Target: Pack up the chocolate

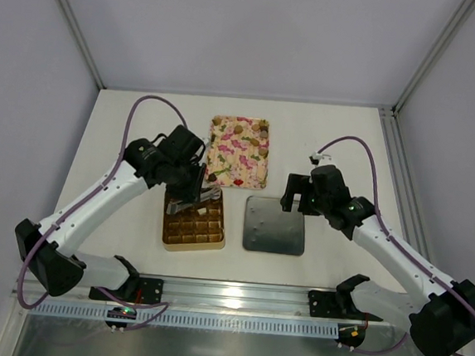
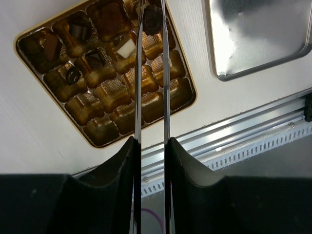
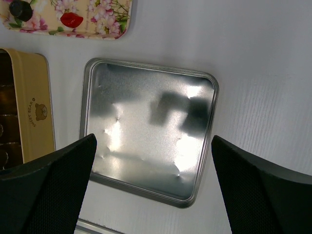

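The left gripper [image 1: 209, 194] has its thin blades nearly together, pinching a dark chocolate [image 2: 152, 19] over the far edge of the gold box [image 1: 192, 247]. A few more pieces sit in the box's cups. The right gripper [image 3: 153, 185], spread wide and holding nothing, hovers above the silver lid [image 3: 146, 87] beside the box.

The only lettering is on the side wall of the gold box [image 3: 35, 87], seen from the right wrist. A small bear-face emblem [image 3: 41, 111] is printed there, with a short arc of dark capitals beside it. They look like "SWEET BEAR", but are too small to read with certainty.
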You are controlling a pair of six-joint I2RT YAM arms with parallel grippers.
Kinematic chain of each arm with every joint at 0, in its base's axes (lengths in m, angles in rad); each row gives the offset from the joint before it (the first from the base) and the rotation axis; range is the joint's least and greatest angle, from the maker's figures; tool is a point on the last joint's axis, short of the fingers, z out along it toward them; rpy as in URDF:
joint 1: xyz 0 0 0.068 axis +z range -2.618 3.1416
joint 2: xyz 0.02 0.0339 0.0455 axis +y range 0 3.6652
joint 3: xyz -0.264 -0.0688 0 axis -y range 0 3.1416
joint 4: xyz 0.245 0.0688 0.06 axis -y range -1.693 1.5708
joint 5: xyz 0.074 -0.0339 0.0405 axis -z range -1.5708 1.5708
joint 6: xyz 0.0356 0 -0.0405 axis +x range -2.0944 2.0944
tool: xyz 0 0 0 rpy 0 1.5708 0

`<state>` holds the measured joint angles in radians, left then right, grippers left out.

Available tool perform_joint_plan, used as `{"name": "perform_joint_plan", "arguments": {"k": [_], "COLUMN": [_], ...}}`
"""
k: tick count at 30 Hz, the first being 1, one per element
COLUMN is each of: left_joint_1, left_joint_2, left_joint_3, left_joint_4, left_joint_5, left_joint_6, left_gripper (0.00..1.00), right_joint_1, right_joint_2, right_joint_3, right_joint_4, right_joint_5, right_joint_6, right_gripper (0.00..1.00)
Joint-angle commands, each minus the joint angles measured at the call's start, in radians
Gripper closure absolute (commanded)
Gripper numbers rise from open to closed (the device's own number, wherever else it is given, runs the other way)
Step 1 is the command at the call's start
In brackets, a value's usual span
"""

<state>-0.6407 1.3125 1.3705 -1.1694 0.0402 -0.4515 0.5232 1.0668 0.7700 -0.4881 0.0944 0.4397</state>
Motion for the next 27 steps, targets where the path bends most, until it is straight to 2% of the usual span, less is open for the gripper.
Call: {"name": "perform_joint_plan", "arguments": {"k": [1,11,27], "left_joint_1": [-0.034,-0.088,-0.091], "left_joint_2": [-0.044,-0.055,-0.055], "left_joint_3": [-0.017,-0.074,-0.106], "left_joint_4": [0.028,0.04,0.047], "left_joint_5": [0.007,-0.019,-0.033], "left_joint_6": [-0.044,-0.073,-0.073], "left_gripper": [0.7,0.7,0.67], "right_joint_1": [-0.002,-0.003,-0.002], "right_joint_2": [-0.031,-0.042,-0.027], "right_joint_3": [0.005,-0.014,-0.017], "right_joint_4": [0.008,0.011,0.025], "right_joint_5": [0.021,0.021,0.013], "right_joint_6": [0.016,0.024,0.019], "right_gripper": [0.0,0.0,0.0]}}
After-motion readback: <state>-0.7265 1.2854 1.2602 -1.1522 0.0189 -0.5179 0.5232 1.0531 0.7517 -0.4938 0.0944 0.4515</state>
